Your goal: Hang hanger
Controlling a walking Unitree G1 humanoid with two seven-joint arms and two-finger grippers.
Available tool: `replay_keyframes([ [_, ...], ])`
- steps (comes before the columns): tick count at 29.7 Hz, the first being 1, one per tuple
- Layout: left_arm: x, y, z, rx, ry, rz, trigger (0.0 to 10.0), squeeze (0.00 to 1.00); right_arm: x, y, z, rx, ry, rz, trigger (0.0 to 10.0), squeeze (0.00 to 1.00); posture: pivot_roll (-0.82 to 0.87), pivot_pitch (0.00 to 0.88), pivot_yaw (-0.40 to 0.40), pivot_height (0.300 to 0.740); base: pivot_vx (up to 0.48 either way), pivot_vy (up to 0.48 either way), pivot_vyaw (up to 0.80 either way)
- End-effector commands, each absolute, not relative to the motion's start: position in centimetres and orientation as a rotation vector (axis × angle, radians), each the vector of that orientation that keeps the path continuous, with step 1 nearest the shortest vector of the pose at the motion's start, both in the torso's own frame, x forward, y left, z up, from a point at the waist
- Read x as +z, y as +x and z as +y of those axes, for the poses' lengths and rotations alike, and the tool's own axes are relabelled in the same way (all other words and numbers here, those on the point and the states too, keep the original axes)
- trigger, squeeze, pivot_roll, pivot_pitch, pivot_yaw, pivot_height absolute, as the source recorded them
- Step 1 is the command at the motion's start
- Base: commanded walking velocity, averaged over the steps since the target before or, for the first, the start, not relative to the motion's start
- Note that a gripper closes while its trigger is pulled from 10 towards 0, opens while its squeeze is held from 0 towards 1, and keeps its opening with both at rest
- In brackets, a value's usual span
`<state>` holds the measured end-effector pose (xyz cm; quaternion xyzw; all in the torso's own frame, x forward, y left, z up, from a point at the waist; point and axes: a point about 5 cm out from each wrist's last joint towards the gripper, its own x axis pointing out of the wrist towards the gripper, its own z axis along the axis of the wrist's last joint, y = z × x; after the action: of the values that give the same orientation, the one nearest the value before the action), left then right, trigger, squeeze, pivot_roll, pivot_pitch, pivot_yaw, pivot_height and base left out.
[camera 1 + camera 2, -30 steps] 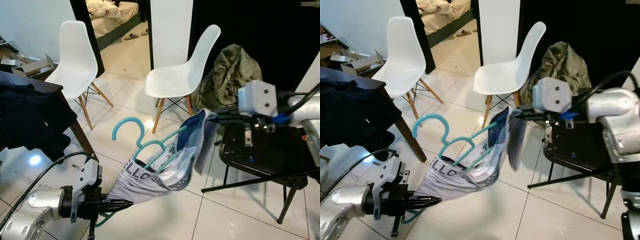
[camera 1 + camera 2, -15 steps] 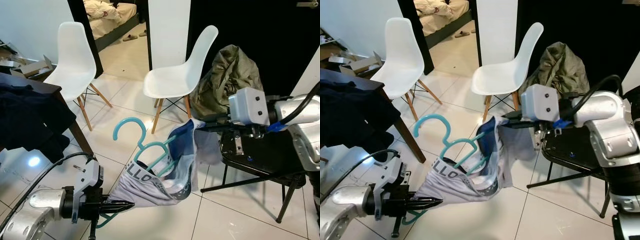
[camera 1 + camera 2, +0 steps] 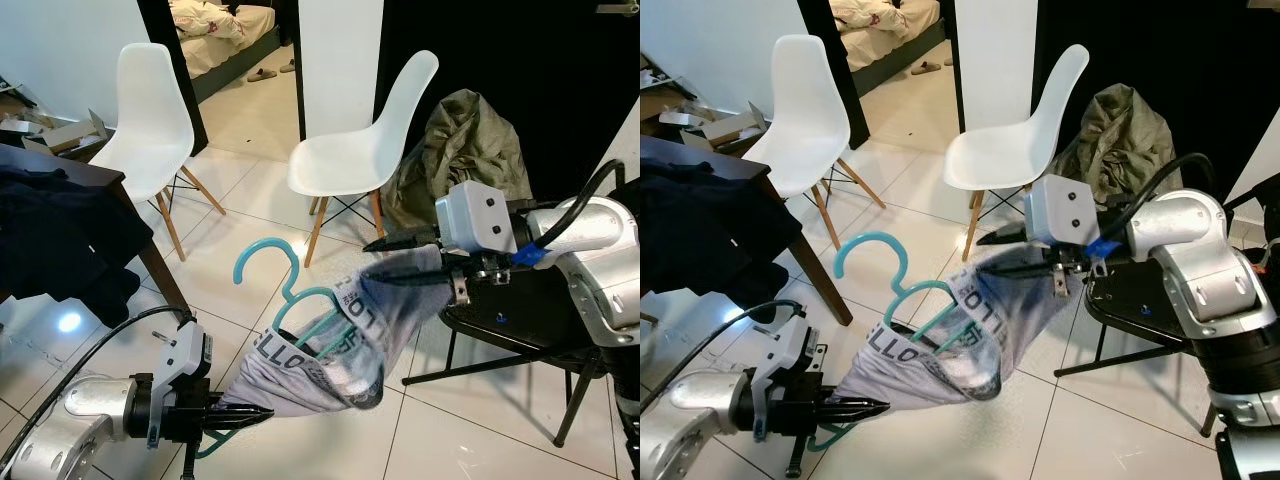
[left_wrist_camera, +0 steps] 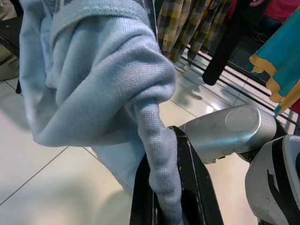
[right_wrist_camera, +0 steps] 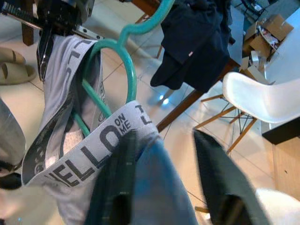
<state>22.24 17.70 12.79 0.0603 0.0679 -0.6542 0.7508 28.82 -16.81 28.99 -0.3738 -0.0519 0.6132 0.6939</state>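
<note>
My left gripper [image 3: 262, 412] sits low over the tiled floor [image 3: 480, 440], its fingers clamped on a twisted corner of the light grey garment [image 3: 330, 345]. The left wrist view confirms this: a pinched fold of the pale knit cloth runs down between the two black fingers [image 4: 190, 178].

My right gripper [image 3: 375, 246] is raised to the right of the garment, in front of the black folding chair [image 3: 520, 320]. Its fingers are spread apart, with one finger lying against the outside of the garment and the other standing free of the cloth. I judge it open, neither stretching nor pinching the band.

The garment is held by my left gripper only, its opening not held wide. The teal hanger [image 3: 290, 300] is inside that opening: its hook [image 3: 262, 258] rises clear above the cloth, pointing toward the white chairs, while its shoulders lie within the waistband. A teal end also shows just below my left gripper.

Further out, two white shell chairs [image 3: 355, 150] stand on the tiles ahead. An olive bundle of cloth [image 3: 470, 150] is heaped behind the right one. A dark wooden table [image 3: 110, 185] at my left carries a dark blue garment [image 3: 60, 235]. A doorway [image 3: 225, 40] beyond opens onto a bed.
</note>
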Motion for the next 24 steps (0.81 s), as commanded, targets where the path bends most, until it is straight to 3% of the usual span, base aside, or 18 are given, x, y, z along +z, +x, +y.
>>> replay_keyframes([
  [1, 12.7, 22.3, 17.5, -1.445, 0.133, 0.143, 6.6, 0.0, 28.9, 28.5, -16.8, 1.372, -0.875, -0.114, 10.0, 1.0, -0.03, 0.095, 0.049, 0.74, 0.0, 0.0, 0.0],
  [9, 12.8, 22.4, 17.5, -1.448, 0.138, 0.137, 6.5, 0.0, 29.5, 28.2, -18.0, 1.365, -0.893, -0.097, 10.0, 1.0, -0.03, 0.092, 0.046, 0.74, 0.0, 0.0, 0.0],
  [10, 12.9, 22.3, 17.5, -1.462, 0.142, 0.138, 6.5, 0.0, 29.5, 28.4, -18.8, 1.346, -0.917, -0.063, 10.0, 0.79, -0.03, 0.088, 0.043, 0.74, 0.0, 0.0, 0.0],
  [13, 12.9, 22.3, 17.4, -1.471, 0.144, 0.139, 6.5, 0.0, 29.2, 28.4, -19.1, 1.341, -0.932, -0.039, 10.0, 0.79, -0.04, 0.087, 0.042, 0.74, 0.0, 0.0, 0.0],
  [14, 12.9, 22.2, 17.4, -1.484, 0.147, 0.14, 6.5, 0.0, 28.8, 28.3, -19.0, 1.36, -0.933, -0.013, 10.0, 0.0, -0.04, 0.084, 0.042, 0.74, 0.0, 0.0, 0.0],
  [24, 13.3, 22.1, 16.7, -1.562, 0.17, 0.138, 6.6, 0.0, 27.6, 28.0, -18.1, 1.435, -0.885, 0.029, 10.0, 0.0, -0.04, 0.085, 0.039, 0.74, 0.0, 0.0, 0.0],
])
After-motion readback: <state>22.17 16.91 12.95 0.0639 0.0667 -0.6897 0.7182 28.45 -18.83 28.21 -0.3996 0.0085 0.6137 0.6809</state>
